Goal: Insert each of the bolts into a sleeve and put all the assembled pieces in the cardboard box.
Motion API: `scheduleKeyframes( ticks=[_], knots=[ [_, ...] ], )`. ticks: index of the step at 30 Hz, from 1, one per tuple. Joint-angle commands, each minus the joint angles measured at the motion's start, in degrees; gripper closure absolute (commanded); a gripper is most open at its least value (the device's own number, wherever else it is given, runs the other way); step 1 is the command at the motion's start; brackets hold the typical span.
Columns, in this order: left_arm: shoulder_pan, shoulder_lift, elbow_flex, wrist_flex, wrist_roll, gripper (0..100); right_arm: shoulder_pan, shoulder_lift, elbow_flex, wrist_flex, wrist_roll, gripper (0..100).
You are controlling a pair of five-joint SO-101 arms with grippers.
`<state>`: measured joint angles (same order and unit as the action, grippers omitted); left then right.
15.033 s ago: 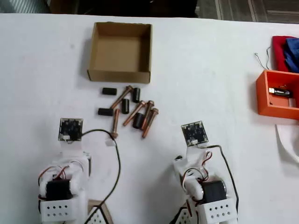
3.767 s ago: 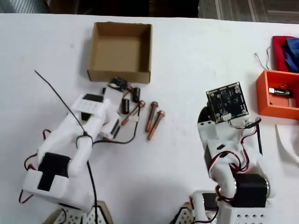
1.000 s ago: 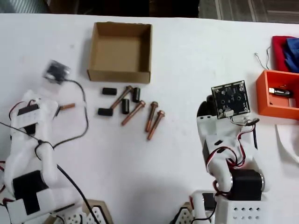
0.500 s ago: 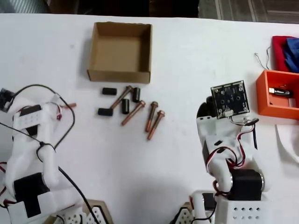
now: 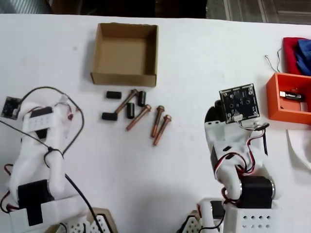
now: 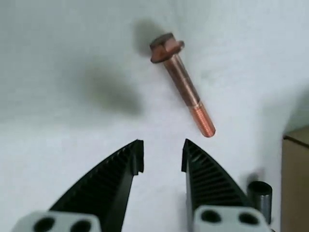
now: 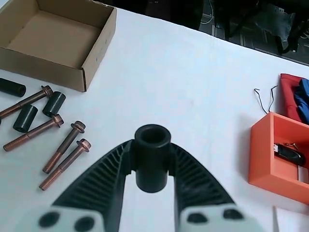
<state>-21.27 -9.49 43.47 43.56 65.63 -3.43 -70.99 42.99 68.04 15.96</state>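
My right gripper (image 7: 152, 166) is shut on a black sleeve (image 7: 152, 157), held upright above the table right of the parts pile. My left gripper (image 6: 161, 150) is open over bare table at the far left, with one copper bolt (image 6: 181, 84) lying loose just beyond its fingertips. Several more bolts (image 5: 156, 121) and black sleeves (image 5: 130, 110) lie scattered in front of the cardboard box (image 5: 125, 73). The box interior holds nothing. From above, the left arm (image 5: 41, 121) and the right arm (image 5: 228, 141) hide their own grippers.
An orange bin (image 5: 286, 111) with a small dark object inside stands at the right edge, with red and blue cloth (image 5: 296, 51) behind it. A thin wire (image 5: 272, 60) lies near the bin. Cables loop around the left arm.
The left arm's wrist has swung round and drawn back toward the table's left side; the bolt at its tip now lies free on the table. The right arm has kept still.
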Motion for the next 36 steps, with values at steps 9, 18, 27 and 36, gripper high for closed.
scheduleKeyframes(
  ticks=[9,18,27,36],
  knots=[
    [-2.37,-2.11,-0.04,-11.16,6.07,85,0.84,-0.31,-0.26,0.13,5.71,97.4],
    [-5.8,-2.11,7.43,-21.98,9.32,85,1.01,-0.31,-0.35,1.01,5.8,97.4],
    [-5.8,-2.02,9.36,-28.22,9.41,85,1.01,-0.75,-0.35,2.24,5.89,97.4],
    [-6.24,4.04,7.78,-27.52,9.49,85,1.01,-0.57,-0.35,2.07,5.89,97.4]
  ],
)
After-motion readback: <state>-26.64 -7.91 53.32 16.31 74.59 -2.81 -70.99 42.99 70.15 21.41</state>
